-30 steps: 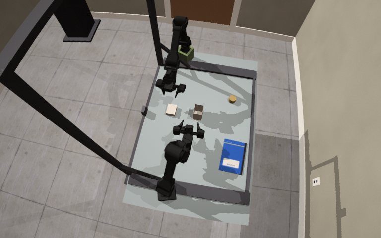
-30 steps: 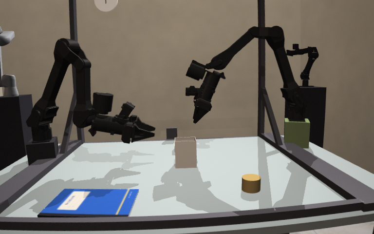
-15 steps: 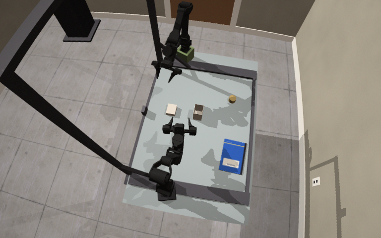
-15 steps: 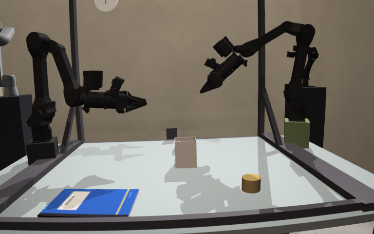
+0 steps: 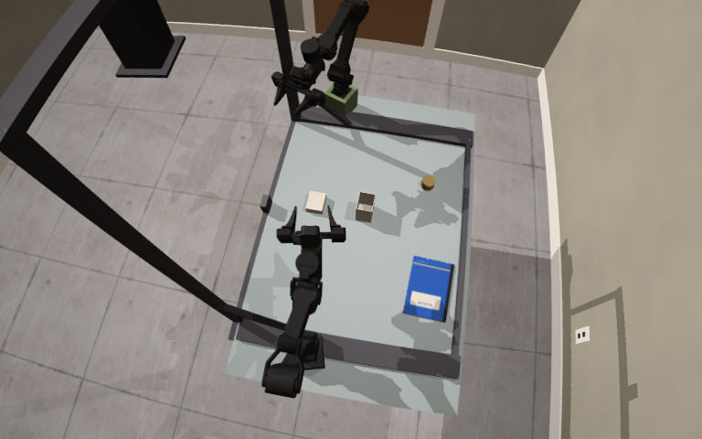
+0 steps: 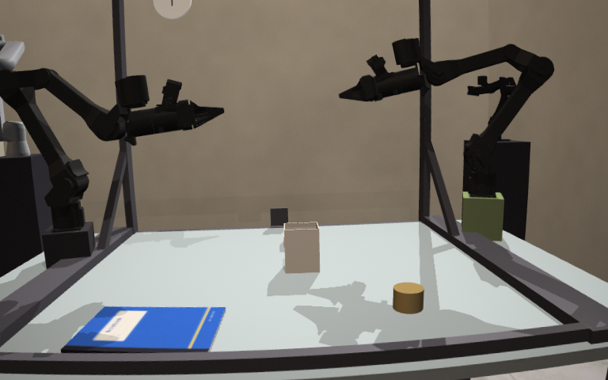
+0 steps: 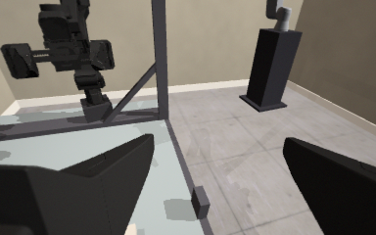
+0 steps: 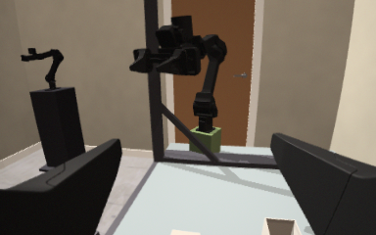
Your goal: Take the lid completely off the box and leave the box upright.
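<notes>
The open tan box (image 5: 365, 206) stands upright near the middle of the table; it also shows in the exterior view (image 6: 302, 247) and at the bottom of the right wrist view (image 8: 280, 226). Its cream lid (image 5: 315, 201) lies flat on the table beside it, apart from the box, and its edge shows in the right wrist view (image 8: 188, 231). My right gripper (image 5: 310, 212) (image 6: 219, 109) is open and empty, high above the table just short of the lid (image 8: 196, 142). My left gripper (image 5: 292, 101) (image 6: 343, 95) (image 7: 217, 143) is open and empty, raised near the far corner post.
A blue book (image 5: 428, 288) (image 6: 146, 328) lies near the table's front right. A brown cylinder (image 5: 428, 182) (image 6: 408, 297) stands at the right side. A small dark cube (image 5: 265, 202) (image 7: 201, 202) sits on the table's edge. Dark frame posts rise at the corners.
</notes>
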Controlling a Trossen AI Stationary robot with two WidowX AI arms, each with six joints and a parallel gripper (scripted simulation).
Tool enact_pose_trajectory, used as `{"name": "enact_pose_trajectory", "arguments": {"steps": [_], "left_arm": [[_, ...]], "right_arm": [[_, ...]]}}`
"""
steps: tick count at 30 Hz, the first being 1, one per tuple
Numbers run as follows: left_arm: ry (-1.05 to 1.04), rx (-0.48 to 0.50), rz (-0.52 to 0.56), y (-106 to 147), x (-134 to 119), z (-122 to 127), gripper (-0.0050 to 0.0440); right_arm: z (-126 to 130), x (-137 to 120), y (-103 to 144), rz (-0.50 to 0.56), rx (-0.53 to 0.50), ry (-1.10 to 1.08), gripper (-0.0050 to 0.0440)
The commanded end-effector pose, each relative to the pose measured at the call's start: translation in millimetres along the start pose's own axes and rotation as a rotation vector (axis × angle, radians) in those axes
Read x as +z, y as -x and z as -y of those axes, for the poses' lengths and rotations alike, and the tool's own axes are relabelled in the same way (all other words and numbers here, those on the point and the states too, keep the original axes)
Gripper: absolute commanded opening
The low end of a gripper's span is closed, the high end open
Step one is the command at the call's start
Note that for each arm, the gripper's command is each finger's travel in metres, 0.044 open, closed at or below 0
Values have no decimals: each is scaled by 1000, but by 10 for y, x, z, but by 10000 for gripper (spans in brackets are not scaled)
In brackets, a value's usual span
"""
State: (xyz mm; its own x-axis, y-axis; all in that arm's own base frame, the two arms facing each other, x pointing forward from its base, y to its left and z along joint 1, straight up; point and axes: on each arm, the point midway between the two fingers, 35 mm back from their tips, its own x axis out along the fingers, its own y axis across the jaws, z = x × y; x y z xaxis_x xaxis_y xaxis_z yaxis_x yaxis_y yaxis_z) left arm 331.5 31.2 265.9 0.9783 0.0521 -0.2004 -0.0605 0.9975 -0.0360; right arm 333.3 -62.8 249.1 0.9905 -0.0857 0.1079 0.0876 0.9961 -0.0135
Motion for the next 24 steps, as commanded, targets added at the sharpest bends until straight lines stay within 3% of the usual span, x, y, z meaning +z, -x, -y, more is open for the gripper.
{"name": "enact_pose_trajectory", "arguments": {"steps": [1, 7, 15, 24], "left_arm": [[-28, -29, 155, 204, 319, 185, 366], [-42, -53, 257, 321, 528, 308, 366], [-44, -57, 266, 310, 563, 328, 366], [-44, -57, 266, 310, 563, 325, 366]], "right_arm": [[-208, 573, 58, 84, 25, 0, 440], [-445, 959, 141, 103, 61, -13, 440], [-589, 902, 161, -20, 84, -18, 440], [-601, 894, 155, -29, 85, -19, 440]]}}
